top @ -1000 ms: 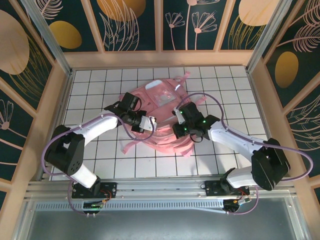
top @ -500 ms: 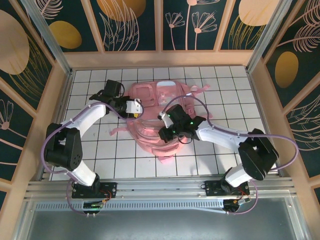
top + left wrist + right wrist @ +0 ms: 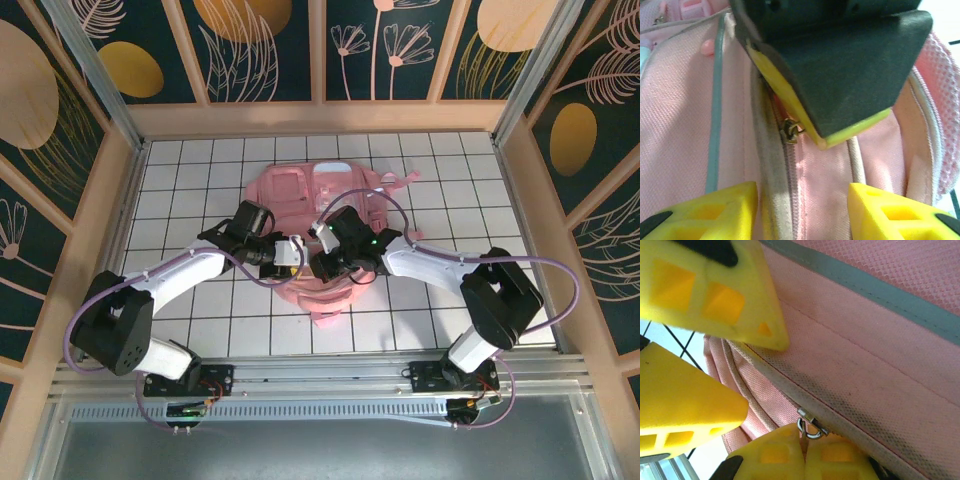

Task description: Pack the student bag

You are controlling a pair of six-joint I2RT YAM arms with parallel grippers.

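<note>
White tiles ruled with dark lines cover your table [image 3: 200,330], and both arms reach in from its near edge toward the middle.

Nearest to you, a loose pink strap [image 3: 328,318] trails off the near end of the student bag [image 3: 290,190]. The bag lies flat at the middle of the table, running away from you toward the far side.

Your two hands meet over the near half of the bag, almost touching each other. Your left hand [image 3: 800,200] is open, its yellow fingers [image 3: 715,210] standing apart on either side of the zip track [image 3: 775,190], gripping nothing. Your right hand [image 3: 804,455] is closed, its two fingertips pressed together on the small metal zip pull [image 3: 810,426]. In the left wrist view that pull sits just at the tip of the right hand.

Beside the track runs a grey strip [image 3: 716,125], to its left in the left wrist view. The stretch of track you can see lies closed, so the bag's inside is hidden from you.

Farther on, the translucent front pocket [image 3: 335,185] faces up; you cannot tell what it holds. Beyond stand dark walls [image 3: 260,50] with golden leaves.
</note>
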